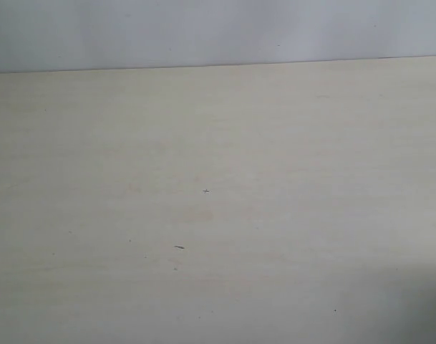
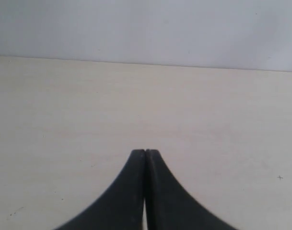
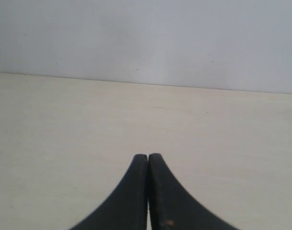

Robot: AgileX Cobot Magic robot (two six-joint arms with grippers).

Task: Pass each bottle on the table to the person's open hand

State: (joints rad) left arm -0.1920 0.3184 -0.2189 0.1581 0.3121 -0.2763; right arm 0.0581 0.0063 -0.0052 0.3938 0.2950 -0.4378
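The pale beige table [image 1: 275, 158] fills the exterior view, bare except for a few tiny dark specks. None of the bottles shows in any view, and no person's hand is in sight. Neither arm appears in the exterior view. My left gripper [image 2: 145, 151] is shut, its black fingers pressed together with nothing between them, high over the table [image 2: 64, 110]. My right gripper [image 3: 148, 155] is likewise shut and holds nothing, above the table [image 3: 222, 134].
A plain pale grey wall [image 1: 203, 32] rises behind the table's far edge in all three views. A small dark mark [image 1: 179, 247] and a tiny cross-shaped speck [image 1: 206, 191] lie on the tabletop.
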